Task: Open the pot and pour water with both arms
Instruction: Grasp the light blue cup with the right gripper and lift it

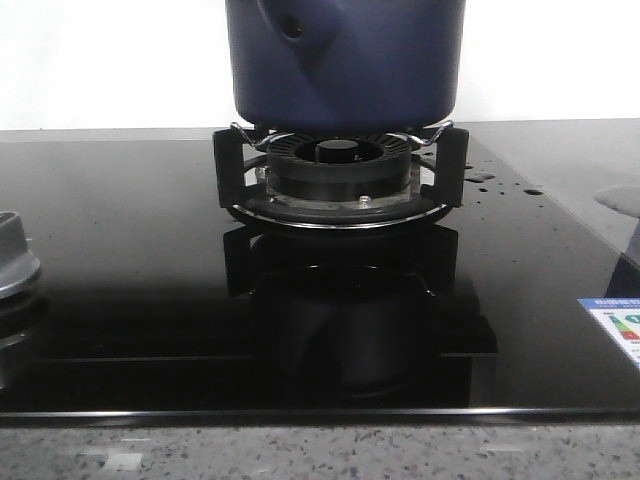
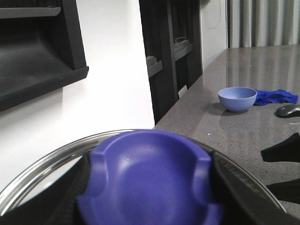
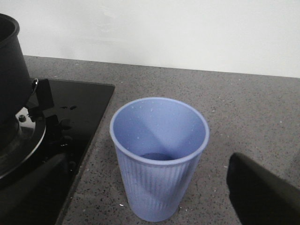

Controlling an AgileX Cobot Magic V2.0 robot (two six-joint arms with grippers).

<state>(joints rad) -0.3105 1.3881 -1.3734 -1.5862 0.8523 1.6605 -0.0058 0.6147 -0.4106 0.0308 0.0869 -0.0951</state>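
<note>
Two arms share this job, and we judge each stands at its own object. We see the large dark navy-blue cylindrical pot [image 1: 345, 60] sitting on the black ribbed burner ring [image 1: 338, 170] of the glossy black glass hob [image 1: 130, 270], its handle mount with a round hole facing the front camera.

In the left wrist view, a violet-blue moulded knob [image 2: 150, 180] on a steel-rimmed lid [image 2: 42, 171] fills the frame right at the left gripper [image 2: 150, 206]. Dark finger parts flank the knob on both sides, yet we cannot tell whether the jaws clamp it or only bracket it. Whether the lid rests on the pot is not shown.

In the right wrist view, a pale blue ribbed plastic cup [image 3: 159, 159] stands upright on the speckled grey bench [image 3: 243, 108], just beside the hob's edge. The right gripper [image 3: 154, 197] has its jaws spread wide, the cup between them, fingers apart from its wall.

The relation that matters, in our judgement: the pot lies beyond the cup on the hob side, so the right arm, once closed on the cup, must carry it that way.
</note>
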